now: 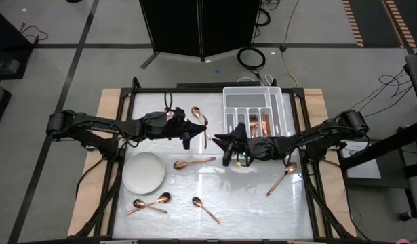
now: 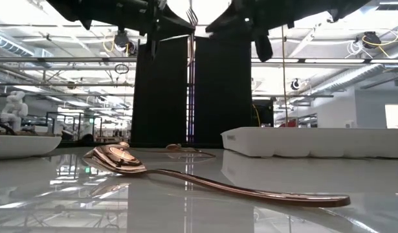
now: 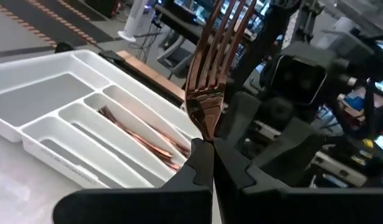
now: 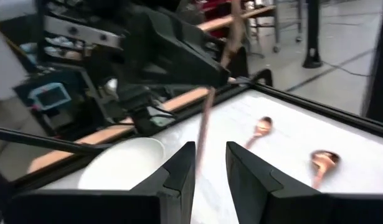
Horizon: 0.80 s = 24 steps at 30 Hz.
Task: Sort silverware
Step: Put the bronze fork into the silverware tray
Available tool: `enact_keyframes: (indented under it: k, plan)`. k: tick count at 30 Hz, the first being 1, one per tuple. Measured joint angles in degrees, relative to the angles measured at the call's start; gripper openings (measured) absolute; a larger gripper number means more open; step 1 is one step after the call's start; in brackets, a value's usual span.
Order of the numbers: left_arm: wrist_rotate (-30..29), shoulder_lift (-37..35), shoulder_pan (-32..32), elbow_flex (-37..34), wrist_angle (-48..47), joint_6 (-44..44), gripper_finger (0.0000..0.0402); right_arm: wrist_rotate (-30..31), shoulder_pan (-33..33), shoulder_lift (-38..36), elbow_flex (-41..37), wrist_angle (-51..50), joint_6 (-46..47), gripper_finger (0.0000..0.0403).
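Glossy white surface [image 1: 249, 196] carries a white compartmented plastic tray [image 1: 230, 102] at the far edge, right of centre, and a round white plate [image 1: 144, 172] at near left.

Both arms meet mid-surface, just in front of the tray. Left tool [image 3: 211, 163] is pressed together on the neck of a slim rose-gold metal fork [image 3: 211, 68]. The fork is held clear of the surface, long axis near upright, with its tines on the side toward the left wrist camera. Right tool [image 4: 210, 163] is spread, and the fork's handle [image 4: 203, 127] runs down into the gap between its fingers without visible contact. Judgement: a handover is in progress. The coming move turns on the right tool closing on that upright handle below the left tool's pinch. The right arm is the nearer one to the tray.

Count: one fork in the air and seven rose-gold spoons loose on the surface [image 1: 194, 163]. These are one near the tray, one partly hidden by the left arm, one at centre, one at right and three along the near edge. The tray holds several sorted pieces [image 3: 144, 134]; their number cannot be told.
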Motion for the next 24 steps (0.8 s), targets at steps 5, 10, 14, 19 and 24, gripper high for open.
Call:
enact_keyframes:
  k: [5,10,14,19,24]
  plan:
    - [-1.69,0.0,0.04,0.0,-0.09,0.02,0.0,2.71,-0.63,0.0,-0.02,-2.74,3.12,0.008]
    - [-1.81,0.0,0.55,0.0,0.4,0.02,0.0,3.76,-1.03,-0.02,-0.02,-2.97,3.37,0.008]
    - [-1.81,0.0,1.42,0.0,0.34,0.04,0.0,3.69,-1.36,-0.02,-0.02,-2.99,2.92,0.008]
    - [-0.63,0.0,2.27,0.0,0.54,0.02,0.0,3.52,-1.38,-0.02,-0.02,-3.08,2.81,0.008]
    - [-0.48,0.0,2.29,0.0,1.45,0.0,0.0,3.2,-1.27,1.45,3.09,-7.77,2.76,0.008]
